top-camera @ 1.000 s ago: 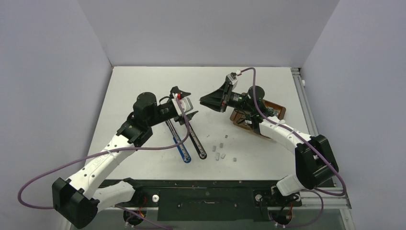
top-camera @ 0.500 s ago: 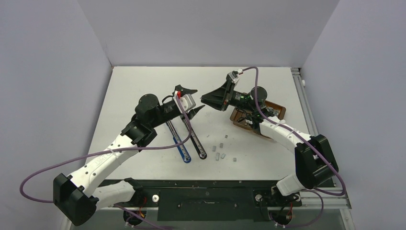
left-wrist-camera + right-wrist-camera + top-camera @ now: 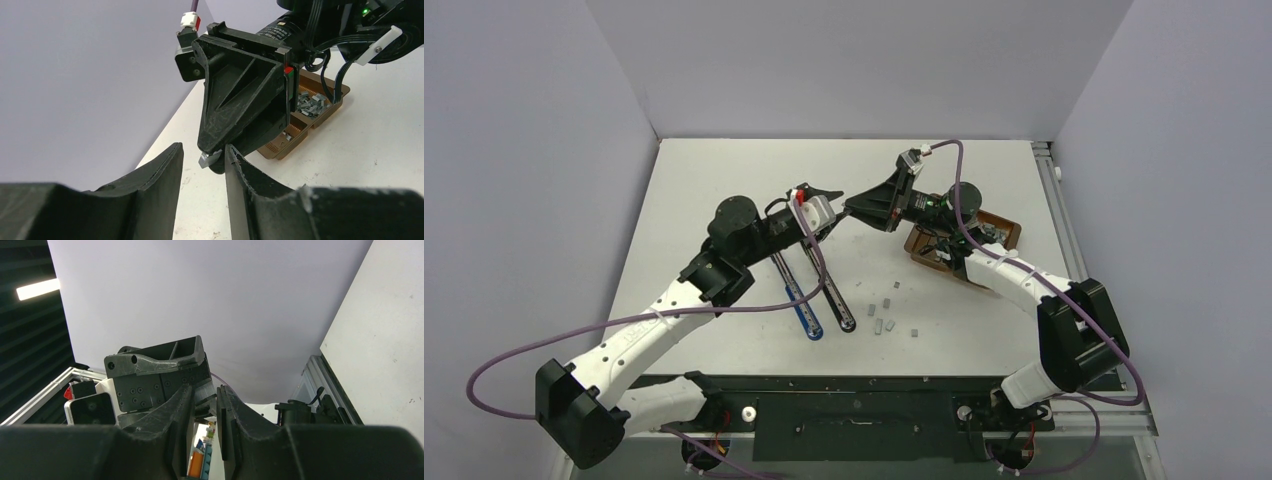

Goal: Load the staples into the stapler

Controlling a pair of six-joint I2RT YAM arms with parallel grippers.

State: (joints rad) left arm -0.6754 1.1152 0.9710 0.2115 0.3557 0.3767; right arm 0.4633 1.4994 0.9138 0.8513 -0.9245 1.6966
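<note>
Left fingers closer, narrower — slim gaps beside right fingers' staple strip.

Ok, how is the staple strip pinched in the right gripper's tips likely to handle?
The staple strip looks tiny beside the right gripper, so it is probably very light. Bare metal pinched only at the tips, it could slip or twist. As joined staples, it may snap if squeezed hard.

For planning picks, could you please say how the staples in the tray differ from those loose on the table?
The tray staples are heaped, the loose staples scattered apart. The tray staples sit inside the brown tray, the loose staples on the bare table. Both are small grey strips.
</note>
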